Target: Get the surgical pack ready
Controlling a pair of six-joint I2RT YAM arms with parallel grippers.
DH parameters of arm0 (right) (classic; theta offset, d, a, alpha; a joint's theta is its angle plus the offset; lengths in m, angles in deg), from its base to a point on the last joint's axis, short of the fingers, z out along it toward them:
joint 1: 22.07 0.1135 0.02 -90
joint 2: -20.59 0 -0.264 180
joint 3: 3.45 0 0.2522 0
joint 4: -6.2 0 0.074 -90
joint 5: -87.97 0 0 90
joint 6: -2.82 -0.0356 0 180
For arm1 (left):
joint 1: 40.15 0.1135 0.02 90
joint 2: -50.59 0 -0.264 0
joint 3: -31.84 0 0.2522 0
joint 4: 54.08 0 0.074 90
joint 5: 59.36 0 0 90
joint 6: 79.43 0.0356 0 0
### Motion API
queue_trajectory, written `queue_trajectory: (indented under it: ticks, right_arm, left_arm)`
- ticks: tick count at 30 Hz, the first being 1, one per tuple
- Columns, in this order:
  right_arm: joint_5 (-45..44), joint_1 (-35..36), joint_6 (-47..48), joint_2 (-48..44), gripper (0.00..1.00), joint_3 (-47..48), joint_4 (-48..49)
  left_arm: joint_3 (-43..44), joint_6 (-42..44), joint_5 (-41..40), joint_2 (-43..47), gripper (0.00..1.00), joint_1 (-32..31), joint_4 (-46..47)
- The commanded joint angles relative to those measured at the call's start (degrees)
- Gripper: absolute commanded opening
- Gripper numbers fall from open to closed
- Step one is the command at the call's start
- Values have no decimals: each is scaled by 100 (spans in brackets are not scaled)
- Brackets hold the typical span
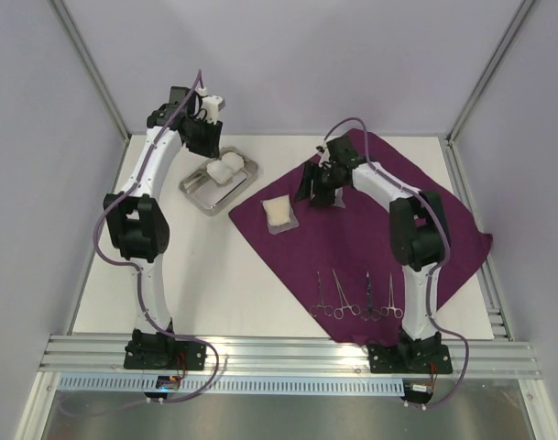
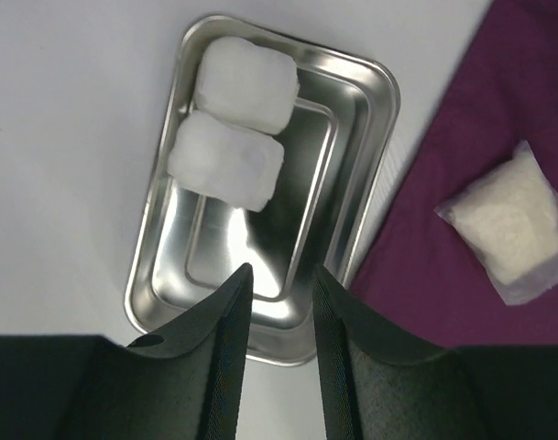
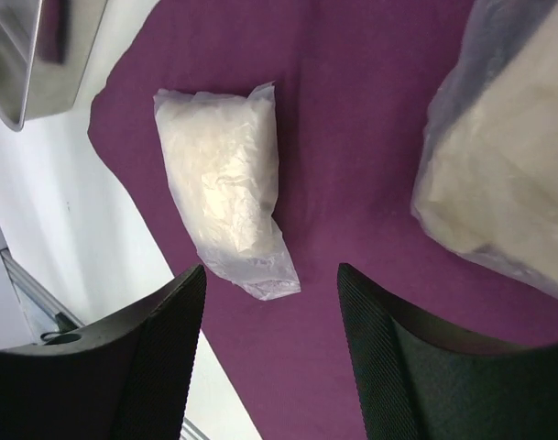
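White counter [image 1: 260,293] carries the purple cloth [image 1: 370,247], spread flat for wrapping, with clamps [image 1: 356,298] lined along its near edge. Steel tray [image 2: 381,128] just beside it holds two gauze pads [image 2: 233,124]; left jaws above stand parted, empty. Right jaws gape, empty, over a gauze packet [image 3: 225,183], likely for pickup.

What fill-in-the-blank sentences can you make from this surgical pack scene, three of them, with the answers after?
1. The steel tray holds ___ white gauze pads.
2. ___ steel clamps lie in a row on the cloth.
3. The cloth's colour is ___.

Missing words: two; four; purple.
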Motion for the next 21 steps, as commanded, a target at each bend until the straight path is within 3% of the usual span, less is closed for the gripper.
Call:
queue_trajectory:
  ticks: [1, 15, 21]
  right_arm:
    - [509, 176, -42, 119, 62, 324, 320]
    - [729, 387, -103, 875, 59, 403, 610]
    - [668, 414, -85, 937, 42, 306, 733]
  left_arm:
    - [-365, -209, 447, 377, 42, -18, -668]
    - [-736, -385, 1142, 562, 43, -18, -1276]
    - [-973, -368, 1406, 554, 46, -53, -1205]
